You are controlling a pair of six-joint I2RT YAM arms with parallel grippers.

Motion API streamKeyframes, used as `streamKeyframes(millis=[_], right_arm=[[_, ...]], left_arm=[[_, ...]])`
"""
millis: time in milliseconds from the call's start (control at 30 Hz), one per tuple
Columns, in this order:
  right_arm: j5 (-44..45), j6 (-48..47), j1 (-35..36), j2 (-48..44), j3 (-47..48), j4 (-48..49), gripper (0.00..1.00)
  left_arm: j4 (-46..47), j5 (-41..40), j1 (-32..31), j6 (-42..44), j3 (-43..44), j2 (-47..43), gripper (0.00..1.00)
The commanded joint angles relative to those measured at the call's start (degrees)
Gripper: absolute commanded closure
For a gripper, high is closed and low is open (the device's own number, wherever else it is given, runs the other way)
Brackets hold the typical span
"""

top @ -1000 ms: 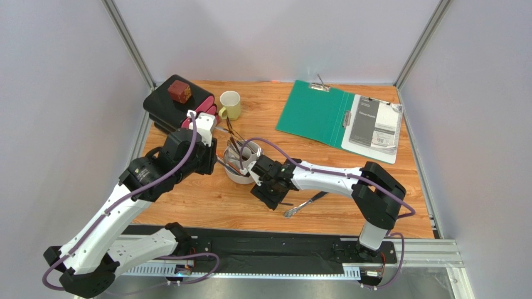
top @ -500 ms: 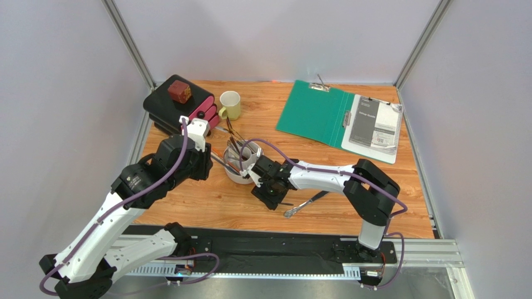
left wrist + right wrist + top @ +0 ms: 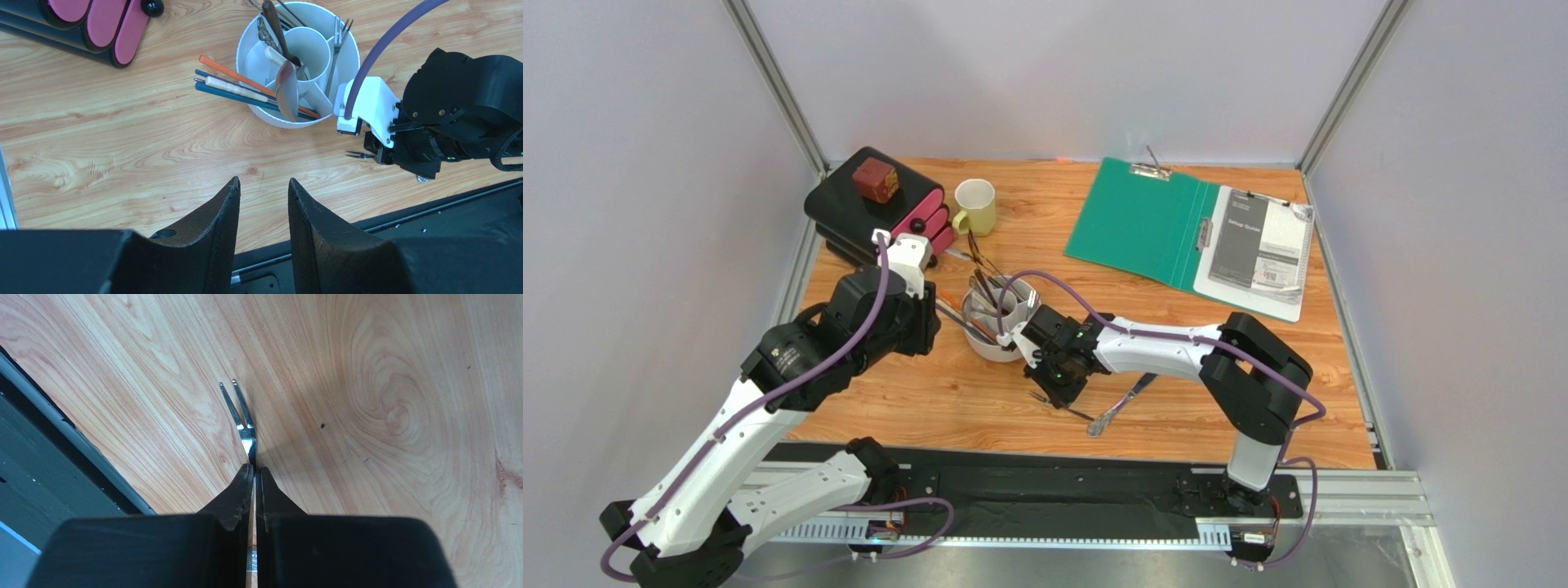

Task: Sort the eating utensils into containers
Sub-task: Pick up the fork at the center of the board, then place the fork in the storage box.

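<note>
My right gripper is shut on a small silver two-tined fork. The tines stick out past the fingertips, low over the wooden table. In the top view this gripper sits just in front of the round white container. The container holds a spoon, a fork and several chopsticks in its compartments. Another utensil lies on the table to the right of my right gripper. My left gripper is open and empty, above bare wood left of the container.
A pale yellow mug stands behind the container. At the back left is a black and pink case with a brown cube on it. A green folder with papers lies at the back right. A black rail runs along the near edge.
My right gripper has shut on the small fork and shifted slightly. The left arm pulled back a little earlier and is now still.
</note>
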Motion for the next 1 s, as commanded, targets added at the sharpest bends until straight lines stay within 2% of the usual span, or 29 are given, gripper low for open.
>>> streamKeyframes(millis=[0, 267, 700, 867, 967], right_arm=[[1.34, 3.4, 0.4, -1.23, -3.76, -0.89, 1.0], [8.11, 3.57, 0.32, -9.06, -3.68, -2.38, 1.0], [14.52, 1.82, -2.84, -20.75, 11.78, -6.69, 1.0], [13.48, -0.21, -7.06, -18.57, 15.74, -0.91, 1.0], [12.78, -0.21, -8.56, -14.27, 19.33, 3.67, 1.0]], left_arm=[[0.51, -0.81, 0.19, -0.99, 0.51, 0.29, 0.6], [1.56, -1.33, 0.19, 0.07, 0.86, 1.69, 0.6], [2.88, -3.44, 0.19, 1.04, 0.95, 2.92, 0.59], [3.15, -3.53, 0.19, 0.6, 0.07, 3.01, 0.6], [2.27, -3.71, 0.19, 0.42, 0.07, 3.1, 0.6]])
